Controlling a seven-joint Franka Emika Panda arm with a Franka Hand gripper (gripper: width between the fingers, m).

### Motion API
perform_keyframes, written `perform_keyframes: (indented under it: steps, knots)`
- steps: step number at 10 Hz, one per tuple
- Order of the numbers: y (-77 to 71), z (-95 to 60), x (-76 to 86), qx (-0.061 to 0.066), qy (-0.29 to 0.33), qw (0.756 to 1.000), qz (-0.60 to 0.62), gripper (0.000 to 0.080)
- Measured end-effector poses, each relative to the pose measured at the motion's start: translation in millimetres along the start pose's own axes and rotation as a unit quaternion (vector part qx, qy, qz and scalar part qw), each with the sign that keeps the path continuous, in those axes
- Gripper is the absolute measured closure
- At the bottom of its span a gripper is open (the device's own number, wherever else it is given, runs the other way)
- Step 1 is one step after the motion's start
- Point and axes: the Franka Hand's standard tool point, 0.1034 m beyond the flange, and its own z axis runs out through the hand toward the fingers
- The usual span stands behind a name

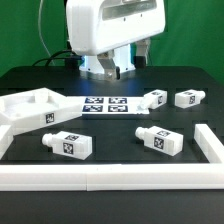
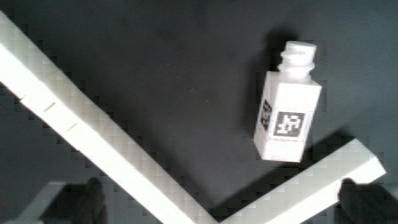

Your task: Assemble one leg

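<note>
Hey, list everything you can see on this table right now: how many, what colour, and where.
legs: four, white with black-and-white tags, lying loose; two to the exterior view's right of the marker board, two nearer the camera.
large panel: one, white, exterior view's left.
marker board: one, white with black tags, flat at centre.
rail: one, white, along the near edge and the exterior view's right.
table: one, black, under everything.
arm: one, white, at the back.
end effector: one, dark fingers, open, holding nothing.
</note>
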Motion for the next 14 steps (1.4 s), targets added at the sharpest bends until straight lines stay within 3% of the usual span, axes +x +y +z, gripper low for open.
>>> perform_keyframes:
  steps: [5, 6, 8, 10, 11, 14]
  knots:
    - [-0.8, 1.6, 1.6, -0.003, 0.001, 1.000, 0.007, 0.0150]
    - [-10.2, 10.2, 9.8, -0.017, 0.011, 1.000, 0.021, 0.0150]
    - [-27.9, 33.3, 16.8, -0.022, 0.015, 1.000, 0.009, 0.0150]
    - [-39.9, 67.7, 30.7, -0.034, 0.032, 0.999, 0.014, 0.0150]
    - [-40.7, 76.0, 33.1, -0.039, 0.037, 0.998, 0.013, 0.0150]
    - [-39.4, 75.5, 31.8, -0.039, 0.037, 0.998, 0.014, 0.0150]
